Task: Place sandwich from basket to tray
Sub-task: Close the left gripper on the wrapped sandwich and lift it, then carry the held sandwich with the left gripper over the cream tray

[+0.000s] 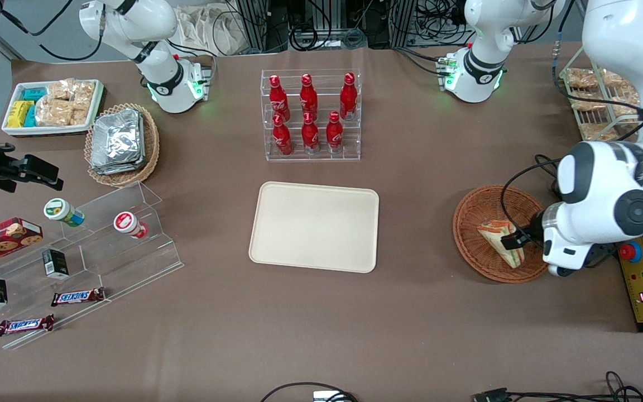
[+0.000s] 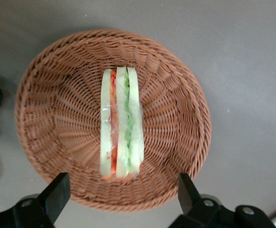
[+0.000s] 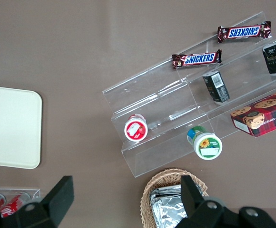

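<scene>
1 sandwich on edge in 1 basket; gripper right above, jaws wide, touching nothing. 1 tray mid-table, 6 red bottles farther back

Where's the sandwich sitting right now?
The sandwich lies in the basket toward the working arm's end of the table, well apart from the tray. The open gripper hovers just above it.

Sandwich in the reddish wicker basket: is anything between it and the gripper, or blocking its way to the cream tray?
Nothing visible. The open gripper hangs above the wrapped triangular sandwich in the round reddish-brown wicker basket. Bare brown tablecloth separates basket from the flat cream rectangular tray, which holds nothing.
</scene>
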`<state>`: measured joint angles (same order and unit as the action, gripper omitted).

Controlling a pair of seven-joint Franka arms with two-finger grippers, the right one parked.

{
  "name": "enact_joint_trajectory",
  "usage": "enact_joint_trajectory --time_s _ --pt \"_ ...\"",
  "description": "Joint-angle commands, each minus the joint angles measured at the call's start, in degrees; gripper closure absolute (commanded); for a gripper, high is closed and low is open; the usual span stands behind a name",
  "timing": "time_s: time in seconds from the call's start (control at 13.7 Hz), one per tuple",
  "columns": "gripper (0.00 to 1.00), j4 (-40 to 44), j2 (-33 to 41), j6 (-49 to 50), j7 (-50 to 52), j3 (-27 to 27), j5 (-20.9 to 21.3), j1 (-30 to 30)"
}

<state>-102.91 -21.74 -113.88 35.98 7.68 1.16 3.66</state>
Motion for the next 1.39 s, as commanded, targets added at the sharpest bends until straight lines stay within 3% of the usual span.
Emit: enact_joint_trajectory --time_s 0.0,0.73,0.8,0.95,1.02,1.32 --pt "0.0 -2.0 -1.4 -4.7 3.0 -0.1 0.2 0.2" --pt "0.0 -9.9 -3.4 -14.1 3.0 -1.3 0.2 0.6" --pt "0.05 -10.2 -3.5 -13.9 2.5 -1.3 0.3 0.6" --pt "0.95 -9.8 -3.3 -13.6 2.1 -1.3 0.3 0.6" --pt "1.0 -9.4 -3.1 -13.0 2.2 -1.3 0.3 0.5" --pt "1.0 -2.5 -3.4 -2.5 1.7 -1.1 0.3 0.1"
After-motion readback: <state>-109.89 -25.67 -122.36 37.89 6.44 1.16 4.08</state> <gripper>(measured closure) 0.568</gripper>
